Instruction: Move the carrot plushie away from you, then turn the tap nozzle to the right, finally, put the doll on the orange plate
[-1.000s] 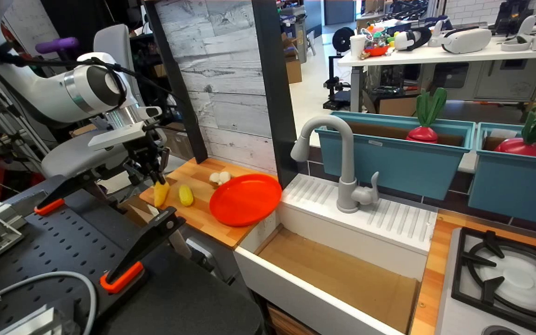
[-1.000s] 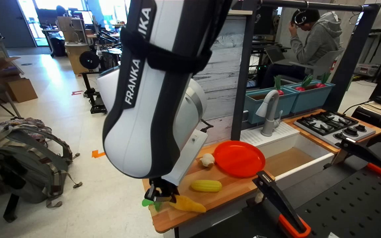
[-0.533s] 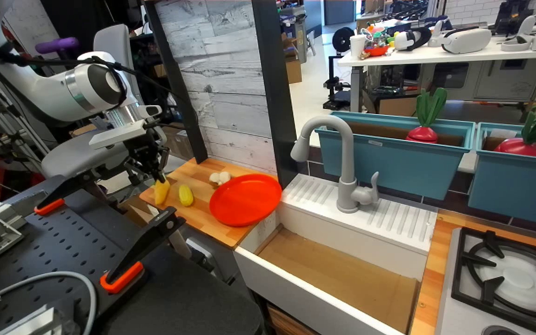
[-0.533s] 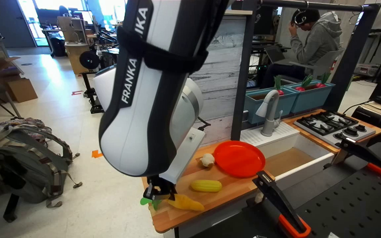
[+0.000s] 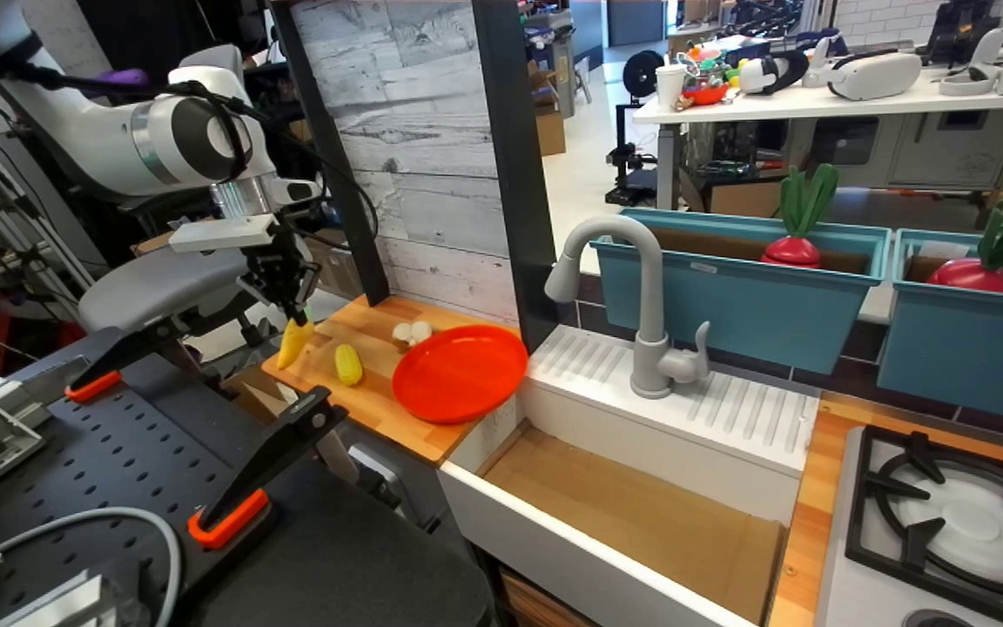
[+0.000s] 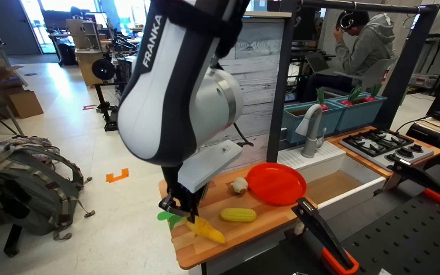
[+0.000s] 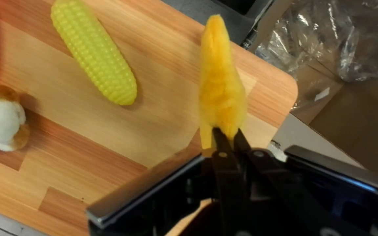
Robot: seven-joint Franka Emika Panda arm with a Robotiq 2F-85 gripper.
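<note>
My pincer (image 7: pixel 229 132) has the carrot plushie (image 7: pixel 221 85) pinched at its wide end, jaws nearly together, yellow cloth showing between the tips in the wrist view. I have it at the left end of the wooden worktop (image 7: pixel 166 121), narrow end aimed near and right in an exterior view, green leaves (image 6: pixel 175 220) out to the left. Can't tell if its underside touches the worktop. Just right of the plushie, apart from my pincer: yellow corn toy (image 6: pixel 238 214). Farther back: white-and-brown soft toy (image 6: pixel 240 185), just beside the left rim of the orange plate (image 5: pixel 460 374). Plate is on the right part of the worktop, next to the sink (image 5: pixel 589 566). Far side of the sink: tap nozzle (image 5: pixel 651 292), upright, well right of the plushie, spout head pointing left, small lever (image 5: pixel 700 346) on the right in both exterior views. Behind the tap: teal planters (image 5: pixel 728 300); right of the sink: stove (image 6: pixel 386 147). Sink floor has a brown sheet (image 5: pixel 641 514). Along the worktop's far edge, left of the tap: grey-white plank panel (image 5: pixel 432 174).
</note>
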